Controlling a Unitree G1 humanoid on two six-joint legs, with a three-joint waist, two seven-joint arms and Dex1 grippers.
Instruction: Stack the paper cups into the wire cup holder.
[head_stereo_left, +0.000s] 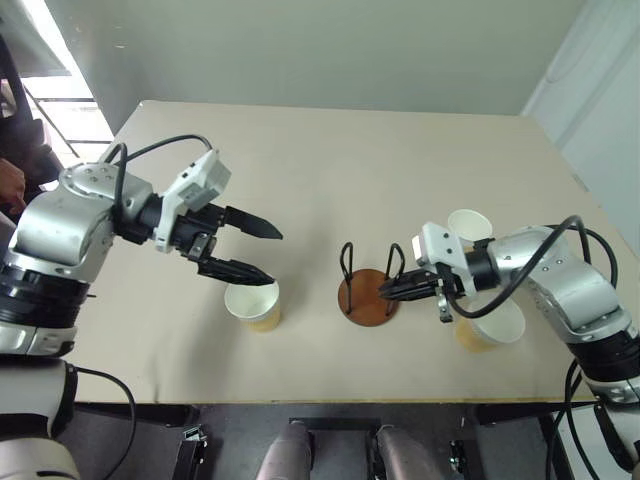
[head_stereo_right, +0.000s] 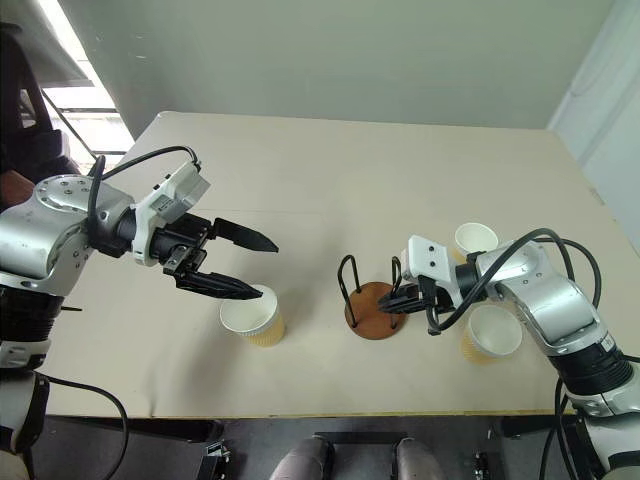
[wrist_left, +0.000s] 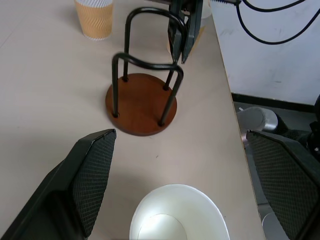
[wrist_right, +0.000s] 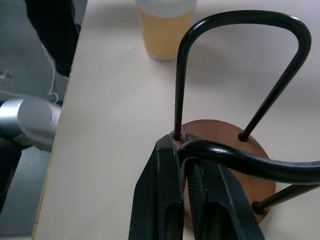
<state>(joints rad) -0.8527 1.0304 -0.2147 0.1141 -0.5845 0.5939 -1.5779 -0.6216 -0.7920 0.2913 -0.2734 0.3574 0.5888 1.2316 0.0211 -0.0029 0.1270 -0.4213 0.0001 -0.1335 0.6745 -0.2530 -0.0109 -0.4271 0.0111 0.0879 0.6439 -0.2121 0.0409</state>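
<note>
The wire cup holder (head_stereo_left: 368, 292), a reddish-brown disc with two black wire loops, stands near the table's front edge. My right gripper (wrist_right: 186, 150) is shut on the holder's near loop, with the wire pinched between its fingers. One paper cup (head_stereo_left: 253, 304) stands upright left of the holder. My left gripper (head_stereo_left: 274, 257) hangs open just above that cup's rim and holds nothing. Two more paper cups stand on the right, one (head_stereo_left: 470, 224) behind my right arm and one (head_stereo_left: 492, 326) under it, partly hidden.
The beige table (head_stereo_left: 330, 170) has free room across its back half. Its front edge runs close below the cups and holder. A person's arm (head_stereo_left: 10, 180) shows at the far left beside the table.
</note>
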